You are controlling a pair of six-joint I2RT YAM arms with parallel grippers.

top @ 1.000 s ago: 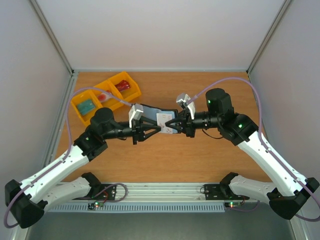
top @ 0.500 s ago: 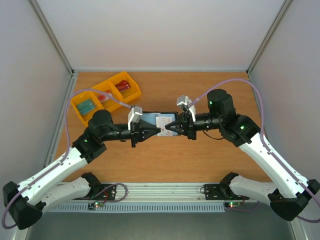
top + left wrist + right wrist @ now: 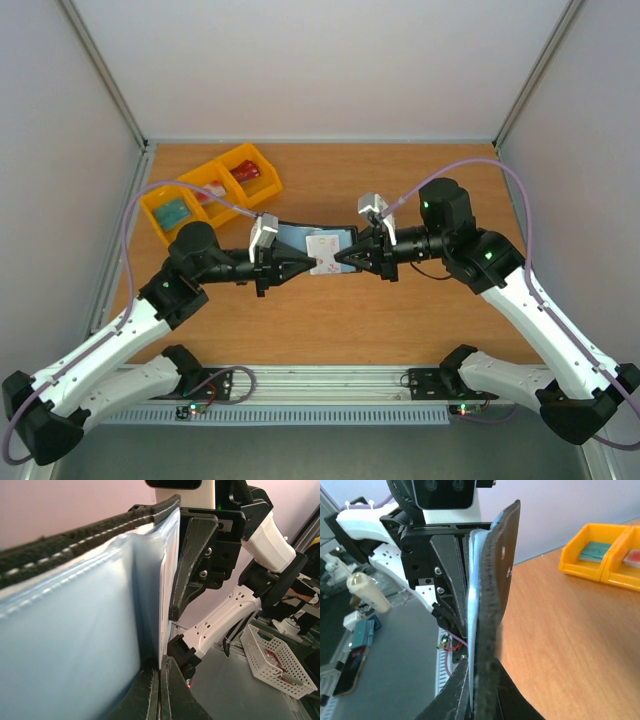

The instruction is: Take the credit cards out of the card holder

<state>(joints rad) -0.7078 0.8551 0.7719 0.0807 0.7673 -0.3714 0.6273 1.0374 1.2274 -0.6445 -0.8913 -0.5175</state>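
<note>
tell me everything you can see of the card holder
The card holder is a small black bifold wallet with stitched, fuzzy-looking edges, a smooth grey-blue lining and a small round stud on its outer face. It is spread open and held above the wooden table between the two arms. The right gripper pinches its black flap edge; the left gripper is shut on a pale card at the lining. Nothing else touches it.
</note>
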